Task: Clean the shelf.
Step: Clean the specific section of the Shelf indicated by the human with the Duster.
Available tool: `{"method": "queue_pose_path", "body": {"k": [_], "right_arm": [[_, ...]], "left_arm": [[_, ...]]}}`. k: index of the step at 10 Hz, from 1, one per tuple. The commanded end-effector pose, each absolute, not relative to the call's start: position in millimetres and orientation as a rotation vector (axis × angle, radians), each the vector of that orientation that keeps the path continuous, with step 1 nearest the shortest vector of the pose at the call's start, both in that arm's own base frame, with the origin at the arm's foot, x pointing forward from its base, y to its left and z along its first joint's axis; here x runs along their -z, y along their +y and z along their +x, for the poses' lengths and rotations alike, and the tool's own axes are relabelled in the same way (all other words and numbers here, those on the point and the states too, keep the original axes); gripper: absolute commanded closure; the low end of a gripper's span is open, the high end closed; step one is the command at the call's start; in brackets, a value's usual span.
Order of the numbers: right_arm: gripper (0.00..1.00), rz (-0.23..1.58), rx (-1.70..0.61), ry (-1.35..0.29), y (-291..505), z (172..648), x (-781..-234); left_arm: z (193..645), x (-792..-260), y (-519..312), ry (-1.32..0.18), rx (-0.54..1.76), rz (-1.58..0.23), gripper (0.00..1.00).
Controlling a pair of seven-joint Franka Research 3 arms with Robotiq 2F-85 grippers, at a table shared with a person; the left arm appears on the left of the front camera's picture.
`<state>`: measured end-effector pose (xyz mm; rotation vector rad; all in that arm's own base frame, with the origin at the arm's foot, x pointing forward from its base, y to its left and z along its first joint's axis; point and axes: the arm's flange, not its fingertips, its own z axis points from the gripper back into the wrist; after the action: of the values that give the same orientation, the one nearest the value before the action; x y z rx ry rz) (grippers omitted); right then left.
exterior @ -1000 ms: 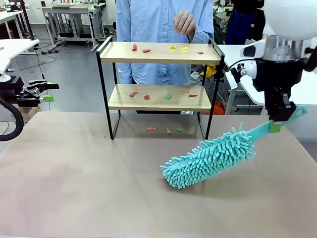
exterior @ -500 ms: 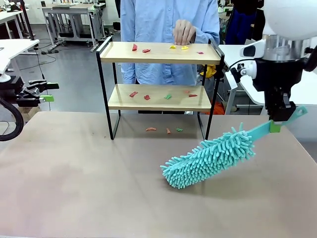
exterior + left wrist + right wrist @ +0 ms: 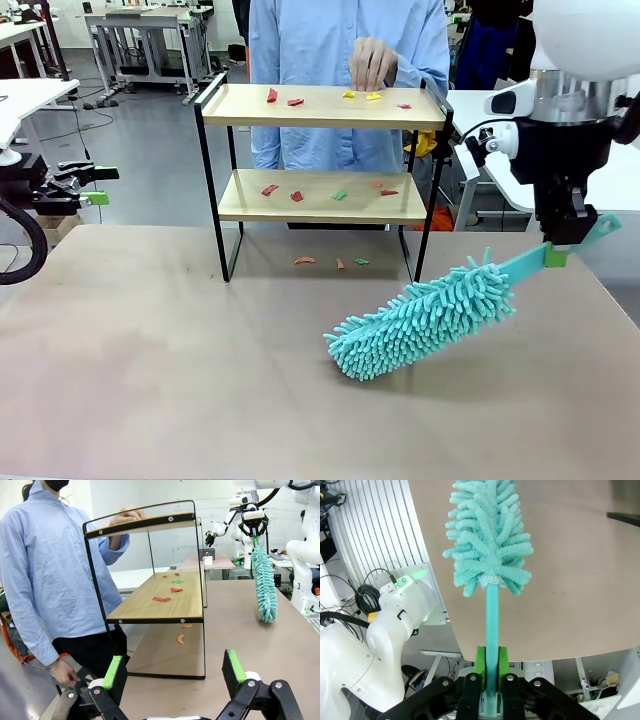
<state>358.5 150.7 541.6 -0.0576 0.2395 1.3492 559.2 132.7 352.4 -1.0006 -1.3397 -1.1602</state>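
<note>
The shelf (image 3: 322,114) stands at the far middle of the table, seen from its end as the shelf (image 3: 145,607) in the left wrist view. Small red, yellow and green scraps (image 3: 295,101) lie on both boards and on the table under it. My right gripper (image 3: 556,252) is shut on the handle of a teal fluffy duster (image 3: 420,320), whose head rests on the table, right of and nearer than the shelf. The right wrist view shows the gripper (image 3: 491,667) clamping the duster (image 3: 487,535). My left gripper (image 3: 95,185) hangs open off the table's left edge, its fingers (image 3: 114,672) wide apart.
A person in a light blue shirt stands behind the shelf with a hand (image 3: 372,62) at the top board's back edge. The brown table (image 3: 150,350) is bare in front and to the left. White tables and other equipment stand farther back.
The person's hand came down from chest height to the top board's back edge, and the person shifted slightly right. Both arms and the duster stayed still.
</note>
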Motion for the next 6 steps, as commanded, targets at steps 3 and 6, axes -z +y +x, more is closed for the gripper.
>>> {"method": "queue_pose_path", "body": {"k": [3, 6], "right_arm": [[0.87, -0.067, -1.354, 0.238, 147.1, 357.1, -544.2], [0.87, -0.067, -1.354, 0.238, 147.1, 357.1, -544.2]], "left_arm": [[557.0, -354.6, 131.7, -1.351, 1.167, -0.995, 0.0], [557.0, -354.6, 131.7, -1.351, 1.167, -0.995, 0.0]]}}
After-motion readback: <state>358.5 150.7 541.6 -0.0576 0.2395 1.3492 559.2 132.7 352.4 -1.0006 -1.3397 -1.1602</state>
